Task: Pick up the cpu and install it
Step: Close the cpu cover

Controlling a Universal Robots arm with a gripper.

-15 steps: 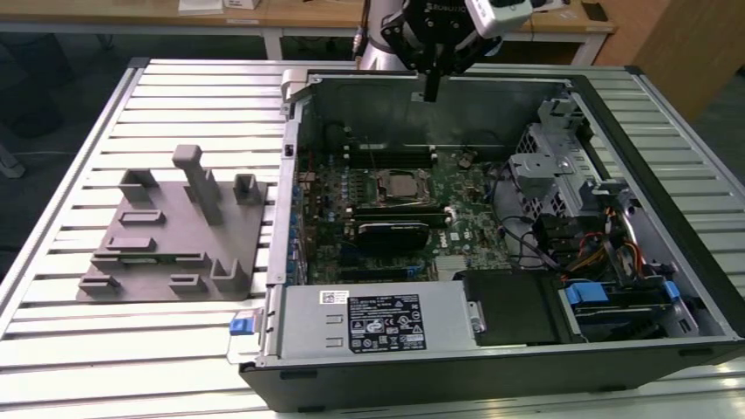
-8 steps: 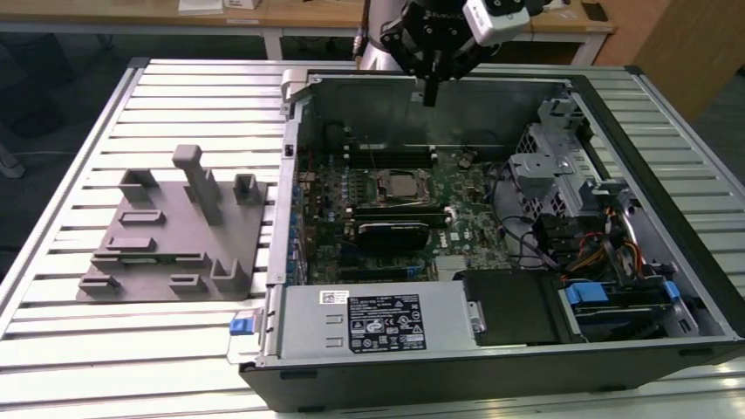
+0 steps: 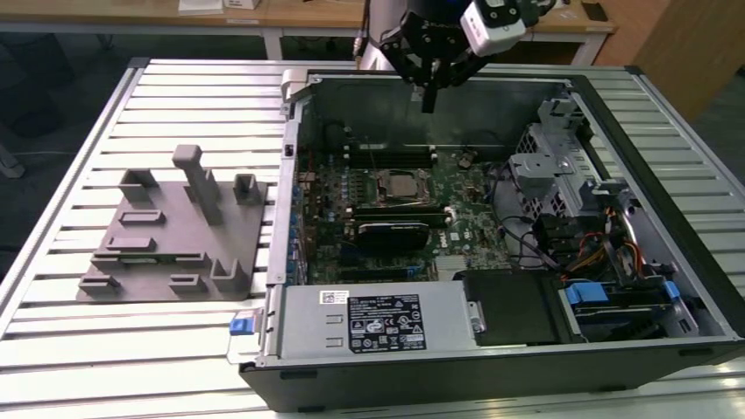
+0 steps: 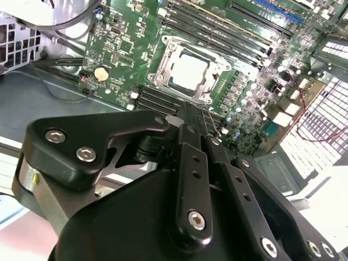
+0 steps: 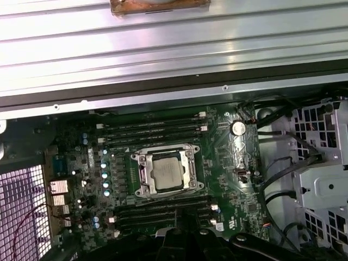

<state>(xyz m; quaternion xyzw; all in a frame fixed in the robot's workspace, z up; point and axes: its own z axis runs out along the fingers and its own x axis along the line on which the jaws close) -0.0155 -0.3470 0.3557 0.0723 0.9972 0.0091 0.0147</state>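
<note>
The cpu lies flat in the metal-framed socket on the green motherboard, silvery top up, inside the open computer case. Both wrist views look down on the cpu seated within the socket frame. My gripper hangs over the open case, well above the board and roughly over the socket area. Its black fingers are pressed together, shut, with nothing between them. In the first wrist view the gripper points at the memory slots beside the socket.
A grey fixture with upright posts stands on the slatted metal table at the exterior view's left of the case. Inside the case are a labelled power supply, a drive cage, cables and a black card.
</note>
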